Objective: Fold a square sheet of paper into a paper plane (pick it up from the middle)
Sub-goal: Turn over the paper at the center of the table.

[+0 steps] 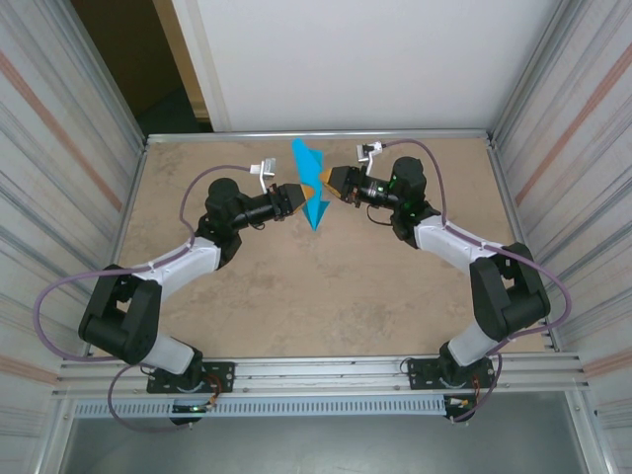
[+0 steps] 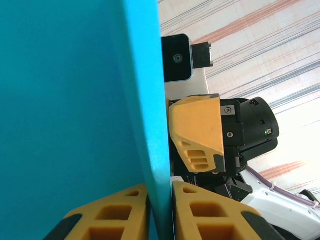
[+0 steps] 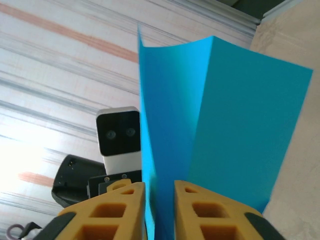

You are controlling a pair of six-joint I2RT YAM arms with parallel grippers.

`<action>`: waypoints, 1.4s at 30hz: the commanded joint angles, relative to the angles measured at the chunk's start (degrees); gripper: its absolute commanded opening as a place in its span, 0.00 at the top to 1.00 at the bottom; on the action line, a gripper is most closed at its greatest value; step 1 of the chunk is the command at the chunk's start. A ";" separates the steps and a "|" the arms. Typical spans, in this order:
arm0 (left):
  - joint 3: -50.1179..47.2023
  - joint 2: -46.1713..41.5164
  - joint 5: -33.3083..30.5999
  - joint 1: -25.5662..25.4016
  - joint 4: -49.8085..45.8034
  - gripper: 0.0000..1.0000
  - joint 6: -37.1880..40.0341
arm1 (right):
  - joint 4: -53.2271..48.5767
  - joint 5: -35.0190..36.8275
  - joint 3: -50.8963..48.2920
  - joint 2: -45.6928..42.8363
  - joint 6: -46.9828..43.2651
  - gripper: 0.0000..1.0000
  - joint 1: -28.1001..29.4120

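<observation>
The left claw [image 2: 160, 200], with ribbed yellow plastic fingers [image 2: 115, 215], is slightly open and closing around the edge of a thin, smooth, bright teal paper sheet [image 2: 75, 100] creased lengthwise. The right claw [image 3: 159, 192] faces it, jaws a little apart with the sheet's fold between them; whether they grip, I cannot tell. Both arms reach inward, and the sheet stands upright between them above the mottled tan surface [image 1: 296, 286].
</observation>
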 commanded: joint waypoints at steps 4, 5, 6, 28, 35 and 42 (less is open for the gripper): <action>1.66 0.12 -0.71 0.20 -3.02 0.84 3.97 | -8.79 1.82 -0.44 -4.90 -6.35 0.62 -1.14; 1.66 -0.17 -1.06 0.28 -4.17 0.84 4.90 | -10.85 2.61 -0.55 -5.62 -7.81 0.59 -1.40; 1.66 -0.47 -1.46 0.46 -5.72 0.84 5.98 | -13.22 3.63 -0.76 -6.31 -9.32 0.57 -1.65; 33.67 9.33 -68.46 -12.10 -86.28 0.84 53.67 | -47.77 33.71 -5.53 -23.57 -34.57 0.07 -5.84; 44.04 25.67 -85.72 -14.75 -97.74 0.84 53.70 | -50.61 35.96 -7.24 -25.80 -34.75 0.07 -7.60; 48.51 37.48 -93.70 -15.46 -101.40 0.84 53.11 | -51.69 35.89 -9.20 -26.91 -34.02 0.07 -9.54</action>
